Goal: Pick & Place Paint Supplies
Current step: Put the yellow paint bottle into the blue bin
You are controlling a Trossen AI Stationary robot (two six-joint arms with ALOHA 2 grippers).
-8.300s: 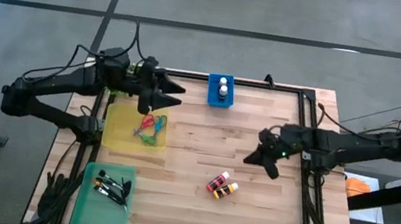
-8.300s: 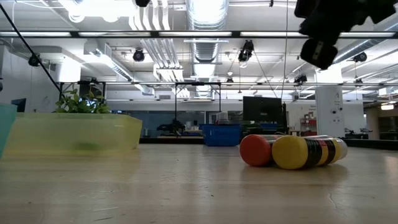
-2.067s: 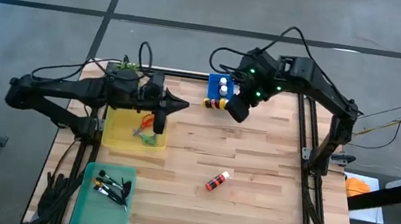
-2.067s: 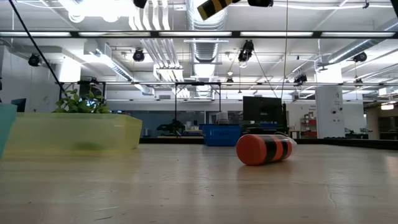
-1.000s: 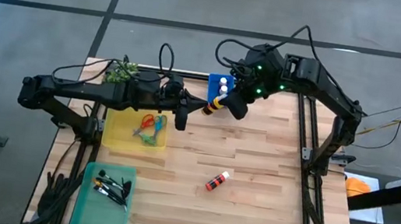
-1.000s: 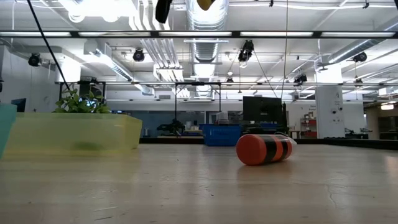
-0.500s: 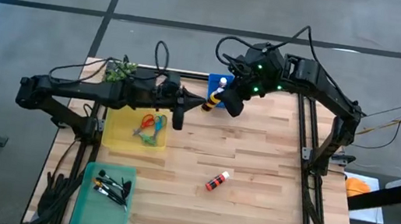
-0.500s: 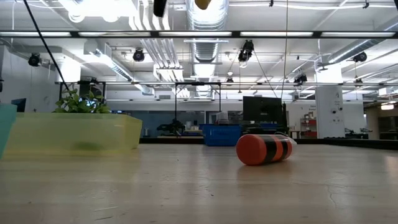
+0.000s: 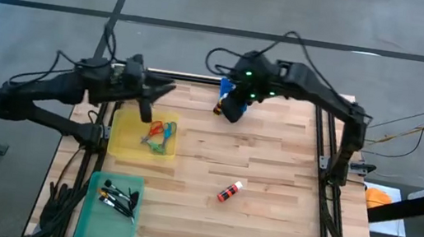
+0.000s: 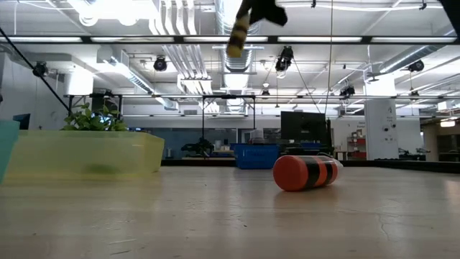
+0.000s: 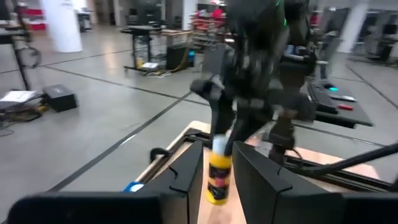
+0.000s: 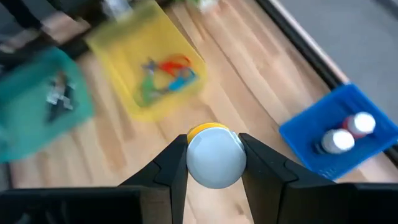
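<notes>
My right gripper (image 9: 225, 105) hangs above the table's far middle, shut on a yellow-and-black paint bottle (image 10: 236, 37). A red-and-black bottle (image 9: 227, 192) lies on its side on the wood. The blue bin (image 12: 311, 140) holds two white-capped bottles (image 12: 339, 142). Scissors (image 9: 157, 136) lie in the yellow tray (image 9: 121, 141), brushes (image 9: 116, 198) in the green tray (image 9: 123, 227). My left gripper (image 9: 147, 109) stands open over the yellow tray's far edge, holding nothing; its fingers (image 11: 186, 177) frame the far-off bottle. My right gripper pinches the yellow bottle at its white-capped end (image 12: 216, 155) between its two fingers, which come from above and point down. The bottle runs on along the fingers and hangs below them, slightly tilted (image 10: 236, 37), well clear of the table.
A small green plant (image 10: 93, 117) stands behind the yellow tray. The black frame rails (image 9: 326, 164) run along the table's right side. Bare wood (image 9: 271, 168) lies between the trays and the right rail.
My left gripper has drawn back toward the table's left and far edge, away from the right gripper. My right gripper has shifted a little toward the left edge with the yellow bottle, which now hangs lower and more tilted in the low view.
</notes>
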